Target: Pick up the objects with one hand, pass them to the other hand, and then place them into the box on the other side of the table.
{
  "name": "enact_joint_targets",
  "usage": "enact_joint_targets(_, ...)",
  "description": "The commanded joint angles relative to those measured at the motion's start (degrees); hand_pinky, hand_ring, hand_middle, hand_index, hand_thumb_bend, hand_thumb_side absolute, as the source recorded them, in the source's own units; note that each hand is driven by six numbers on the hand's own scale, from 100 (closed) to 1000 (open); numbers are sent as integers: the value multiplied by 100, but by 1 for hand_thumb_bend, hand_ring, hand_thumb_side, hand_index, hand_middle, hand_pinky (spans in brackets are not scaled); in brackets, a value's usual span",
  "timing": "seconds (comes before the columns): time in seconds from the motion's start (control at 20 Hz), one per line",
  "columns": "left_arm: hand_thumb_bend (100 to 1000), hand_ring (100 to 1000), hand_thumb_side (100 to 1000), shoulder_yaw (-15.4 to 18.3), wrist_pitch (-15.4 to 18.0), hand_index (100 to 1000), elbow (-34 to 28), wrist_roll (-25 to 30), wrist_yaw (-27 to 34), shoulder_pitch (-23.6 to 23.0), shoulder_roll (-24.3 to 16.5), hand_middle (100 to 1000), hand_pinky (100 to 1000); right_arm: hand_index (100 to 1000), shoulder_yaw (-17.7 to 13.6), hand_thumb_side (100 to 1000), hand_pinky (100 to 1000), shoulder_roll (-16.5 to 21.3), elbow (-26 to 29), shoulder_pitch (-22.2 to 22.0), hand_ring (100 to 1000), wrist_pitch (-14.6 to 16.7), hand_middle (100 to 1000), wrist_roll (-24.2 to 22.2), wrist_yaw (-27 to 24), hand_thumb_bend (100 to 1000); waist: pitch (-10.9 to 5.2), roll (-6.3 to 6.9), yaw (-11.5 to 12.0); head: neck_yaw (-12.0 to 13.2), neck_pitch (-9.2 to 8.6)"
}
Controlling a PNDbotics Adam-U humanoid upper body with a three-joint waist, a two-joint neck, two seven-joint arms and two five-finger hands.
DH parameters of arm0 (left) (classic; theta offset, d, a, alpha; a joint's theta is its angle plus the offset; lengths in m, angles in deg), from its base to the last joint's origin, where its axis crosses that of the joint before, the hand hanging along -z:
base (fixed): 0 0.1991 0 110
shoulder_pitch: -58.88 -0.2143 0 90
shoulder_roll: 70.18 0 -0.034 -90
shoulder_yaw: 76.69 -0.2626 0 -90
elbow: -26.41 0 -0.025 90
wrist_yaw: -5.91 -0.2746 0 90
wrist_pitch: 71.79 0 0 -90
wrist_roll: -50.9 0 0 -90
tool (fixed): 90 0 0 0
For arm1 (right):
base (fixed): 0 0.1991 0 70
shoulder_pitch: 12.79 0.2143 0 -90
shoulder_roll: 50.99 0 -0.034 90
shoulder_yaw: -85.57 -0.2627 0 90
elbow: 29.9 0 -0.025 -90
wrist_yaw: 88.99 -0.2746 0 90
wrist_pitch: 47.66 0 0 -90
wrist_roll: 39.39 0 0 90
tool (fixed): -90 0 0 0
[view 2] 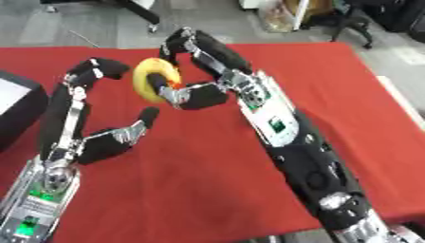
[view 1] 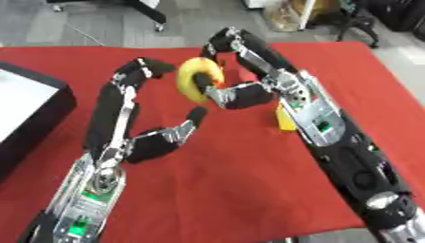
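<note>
A red cloth point(view 1: 241, 180) covers the table and fills most of the frame, with grey floor showing along the top edge. Near the upper centre of the left eye view, a yellow ring-shaped object point(view 1: 199, 78) is held above the cloth between the two hands.

The right hand point(view 1: 249, 80) enters from the lower right, its long black and silver forearm running diagonally up toward the centre. Its fingers arch over the top of the yellow object and curl down, while the thumb point(view 1: 217, 93) comes in from below and passes through or against the ring's lower right side. The fingers and thumb together are curled round the object, so this hand has hold of it.

The left hand point(view 1: 133, 128) rises from the lower left. Its fingers point(view 1: 141, 71) stretch upward and bend at the tips toward the left side of the yellow object, ending just beside it; whether they touch it cannot be told. Its thumb point(view 1: 179, 130) sticks out to the right, below the object and apart from it. The hand is spread wide, with nothing closed inside it.

At the left edge of the frame sits a black box point(view 1: 37, 118) with a pale inside, resting on the cloth well apart from both hands. A small yellow thing point(view 1: 285, 118) shows just beside the right forearm, partly hidden behind it.
</note>
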Motion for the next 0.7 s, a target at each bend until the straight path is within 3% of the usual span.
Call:
enact_joint_targets(0.05, 481, 647, 556, -53, 53, 750, 31, 55, 5, 143, 91, 658, 760, 196, -14, 391, 671, 30, 116, 97, 442, 12, 291, -35, -67, 100, -94, 0, 0, 4, 22)
enact_joint_targets(0.7, 431, 648, 537, -140, 136, 749, 282, 98, -156, 248, 225, 656, 760, 186, 29, 399, 669, 22, 217, 87, 438, -9, 287, -120, -193, 100, -91, -8, -10, 26, 23)
